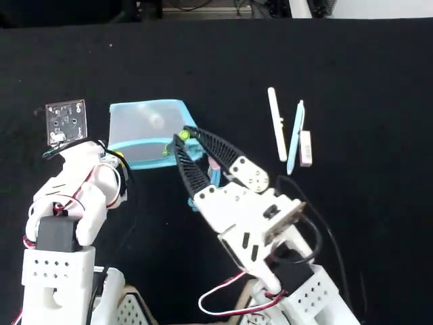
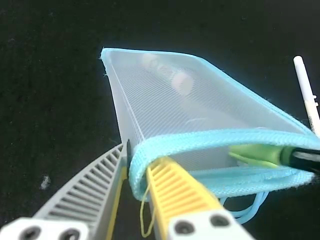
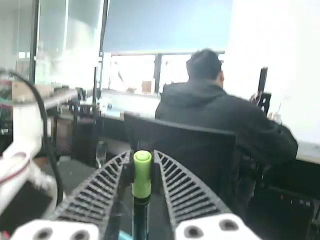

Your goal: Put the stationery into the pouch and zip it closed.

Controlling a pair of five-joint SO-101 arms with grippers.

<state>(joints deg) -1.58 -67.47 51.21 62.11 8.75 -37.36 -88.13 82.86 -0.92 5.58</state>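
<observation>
Holding the pen (image 3: 142,172) clamped in my right claw (image 1: 183,135), I am aiming its green end lengthwise into the pouch (image 1: 145,125) mouth (my left claw (image 2: 140,161) is pinching the rim, propping it open).

**Both claws clamped, arms angled toward each other**

The left arm (image 1: 67,210) sits folded over its base, wrist pointing away from it. The left claw (image 1: 111,159) (image 2: 131,157) has its grey finger and its yellow finger pressed together on the rim of the pouch (image 2: 175,100). The right arm (image 1: 250,217) stretches diagonally from its base toward the left arm's side. The right claw (image 1: 181,141) (image 3: 141,156) pinches a green-capped pen (image 3: 142,172) between two black ribbed fingers, the pen lying along them.
</observation>
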